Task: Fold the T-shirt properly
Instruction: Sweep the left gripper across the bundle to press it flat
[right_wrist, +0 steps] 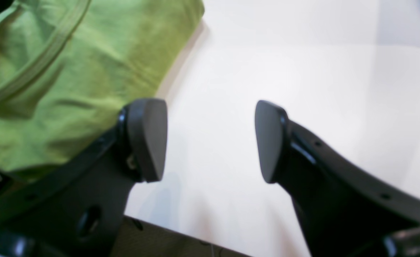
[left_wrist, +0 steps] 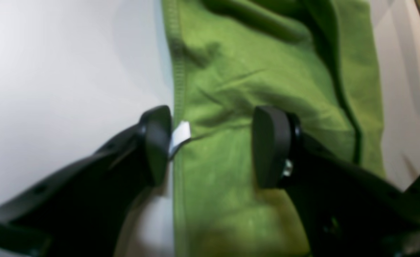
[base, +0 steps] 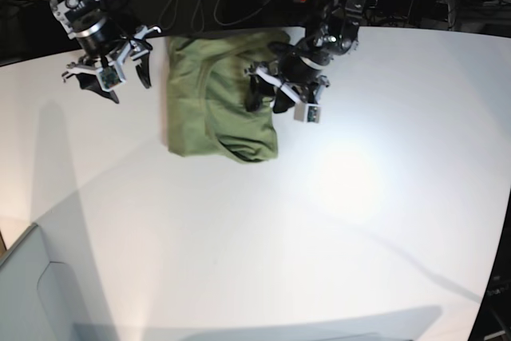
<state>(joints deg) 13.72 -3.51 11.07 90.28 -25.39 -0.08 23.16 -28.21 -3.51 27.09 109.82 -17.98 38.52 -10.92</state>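
1. Green cotton, soft and creased: the plain short-sleeved T-shirt (base: 217,97) lies partly folded into a narrow bundle near the far edge of the white table (base: 335,221).
2. The black left gripper (left_wrist: 210,146) hangs over the shirt's stitched hem, jaws spread wide and holding nothing; one pad sits over bare table, the other over cloth.
3. A small white tag (left_wrist: 179,137) pokes out at the hem, just beside the left pad.
4. The black right gripper (right_wrist: 210,141) is parted too, empty, over bare table just beside the shirt's edge.
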